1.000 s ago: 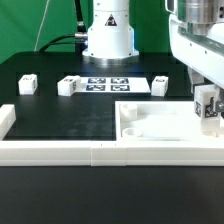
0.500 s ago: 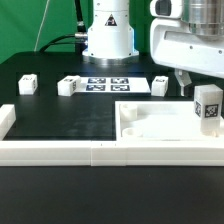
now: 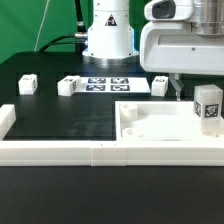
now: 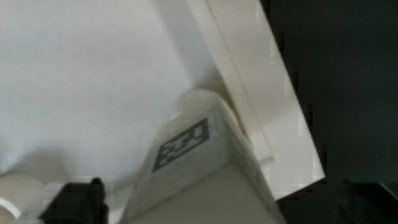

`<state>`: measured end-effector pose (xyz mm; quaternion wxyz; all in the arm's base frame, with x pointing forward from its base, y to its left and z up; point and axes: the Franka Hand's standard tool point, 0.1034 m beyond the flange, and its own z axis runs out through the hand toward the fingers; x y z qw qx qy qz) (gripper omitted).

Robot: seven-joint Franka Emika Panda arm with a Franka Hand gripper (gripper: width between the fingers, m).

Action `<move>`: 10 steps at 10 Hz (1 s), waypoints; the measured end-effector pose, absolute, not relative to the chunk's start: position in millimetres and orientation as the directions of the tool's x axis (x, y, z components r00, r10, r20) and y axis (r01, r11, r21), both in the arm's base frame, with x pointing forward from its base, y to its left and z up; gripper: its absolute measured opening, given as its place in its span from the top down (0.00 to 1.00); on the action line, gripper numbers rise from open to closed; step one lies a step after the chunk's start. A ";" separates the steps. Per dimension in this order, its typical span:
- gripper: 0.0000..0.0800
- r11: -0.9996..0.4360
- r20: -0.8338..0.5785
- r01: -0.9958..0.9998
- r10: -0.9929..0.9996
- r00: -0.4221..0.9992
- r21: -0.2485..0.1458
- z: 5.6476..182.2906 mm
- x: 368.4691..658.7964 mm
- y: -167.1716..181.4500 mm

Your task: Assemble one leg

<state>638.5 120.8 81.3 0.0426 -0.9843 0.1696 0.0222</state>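
White-cased, the gripper (image 3: 188, 90) hangs over the worktop's (image 3: 60, 118) corner at the near edge and the exterior view's right. It grips nothing. One dark finger shows well off to the side in the wrist view, so the fingers (image 4: 80, 202) stand apart.

Just beside and below it, the leg (image 3: 208, 106) stands upright and free. Its tag faces the near edge. It sits on the corner of the slab (image 3: 160, 128) that points to the near edge and the exterior view's right. The slab lies flat against the white rail (image 3: 60, 151), which runs along the near edge and turns up the edge on the exterior view's left.

Toward the far edge, the marker board (image 3: 108, 84) lies flat amid three loose posts (image 3: 68, 86). Behind it the arm's base (image 3: 108, 35) rises at the far edge.

The worktop is matt black. A green backdrop (image 3: 35, 25) closes the room behind.
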 end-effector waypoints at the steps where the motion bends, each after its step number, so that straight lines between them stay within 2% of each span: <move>1: 0.19 -0.950 -0.054 -0.305 -0.301 0.952 -0.072 81.4 638.1 122.6; 4: 0.19 -0.997 -0.026 0.039 0.040 0.999 -0.070 81.1 638.9 116.9; 6: 0.22 -0.994 -0.023 0.082 0.084 0.996 -0.071 81.1 638.9 116.6; 8: 0.64 -0.994 -0.023 0.080 0.082 0.996 -0.071 81.1 638.9 116.5; 10: 0.64 -0.996 -0.025 0.045 0.047 0.999 -0.070 81.0 638.9 116.5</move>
